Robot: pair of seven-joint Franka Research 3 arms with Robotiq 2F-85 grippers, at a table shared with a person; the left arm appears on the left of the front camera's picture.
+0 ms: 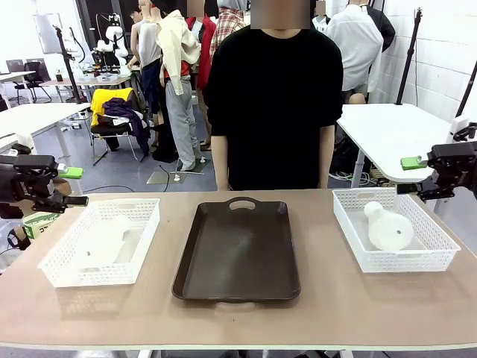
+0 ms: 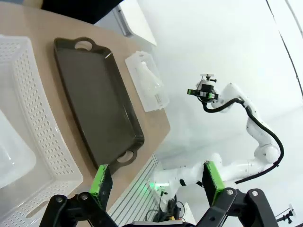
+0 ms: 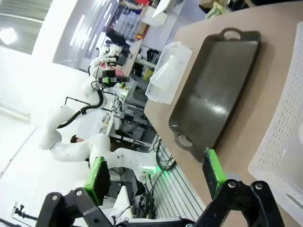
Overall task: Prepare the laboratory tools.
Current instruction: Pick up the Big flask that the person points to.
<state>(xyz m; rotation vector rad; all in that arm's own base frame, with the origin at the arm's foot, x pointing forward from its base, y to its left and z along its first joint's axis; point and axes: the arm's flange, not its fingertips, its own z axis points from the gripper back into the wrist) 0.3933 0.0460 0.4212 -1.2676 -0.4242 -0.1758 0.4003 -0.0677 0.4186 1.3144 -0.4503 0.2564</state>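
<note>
Front view has both flasks lying on their sides in white baskets: the left flask (image 1: pixel 104 237) in the left basket (image 1: pixel 82 276) at the lower left of the frame, the right flask (image 1: pixel 387 227) in the right basket (image 1: pixel 406 262) at the right. The brown tray (image 1: pixel 238 253) in the middle of the frame sits bare between them.

The left claw (image 1: pixel 72 186) hangs at the left edge, just beside its basket. The right claw (image 1: pixel 411 175) hangs at the right edge, above its basket's far corner. Each is spread wide and grips nothing, and the wrist views show the same.

By my reading the work has not begun. Neither flask is lifted, and if the tray is where they go, both moves are left to do.

The left flask is pale against the lattice, so its neck is hard to trace. In the left wrist view it is cut off at the left edge. In the right wrist view the near basket is cut off by the right edge.
</note>
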